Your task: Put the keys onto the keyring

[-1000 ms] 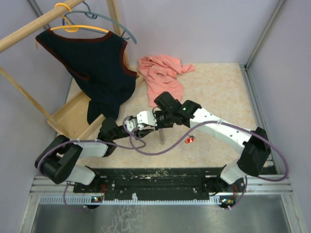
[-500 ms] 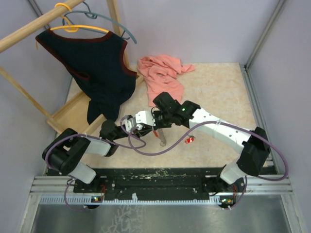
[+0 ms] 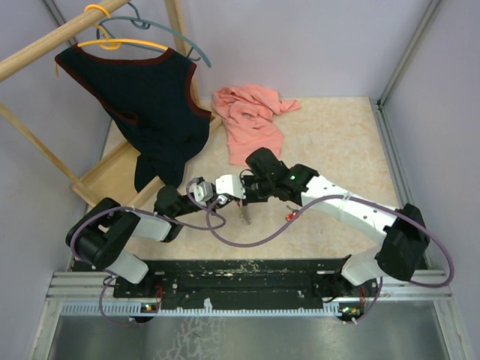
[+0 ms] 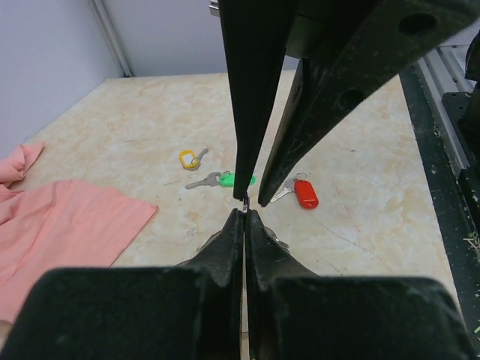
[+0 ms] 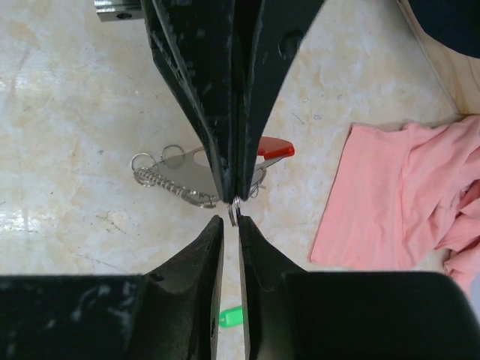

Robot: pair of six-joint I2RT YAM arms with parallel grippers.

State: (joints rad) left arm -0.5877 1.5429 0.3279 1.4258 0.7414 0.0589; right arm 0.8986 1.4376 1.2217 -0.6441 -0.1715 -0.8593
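Observation:
My two grippers meet tip to tip over the middle of the table. The left gripper (image 3: pixel 238 196) (image 4: pixel 245 214) is shut on a small metal ring (image 5: pixel 235 204). The right gripper (image 3: pixel 246 192) (image 5: pixel 231 221) stands slightly open, its tips on either side of that ring without pinching it. Right below lies or hangs the keyring (image 5: pixel 191 163), grey metal with a red side and a short chain; I cannot tell which. Beyond, on the table, lie a yellow key (image 4: pixel 189 158), a green key (image 4: pixel 234 180) and a red key (image 4: pixel 305 193) (image 3: pixel 292 216).
A pink cloth (image 3: pixel 247 116) lies crumpled at the back centre. To the back left, a dark vest (image 3: pixel 150 97) hangs on a wooden rack with hangers above it. A black rail (image 3: pixel 247 274) runs along the near edge.
The left gripper has closed onto the small ring. The right gripper, shut before, has parted its fingers a little. The right arm's elbow has swung right and toward the near edge.

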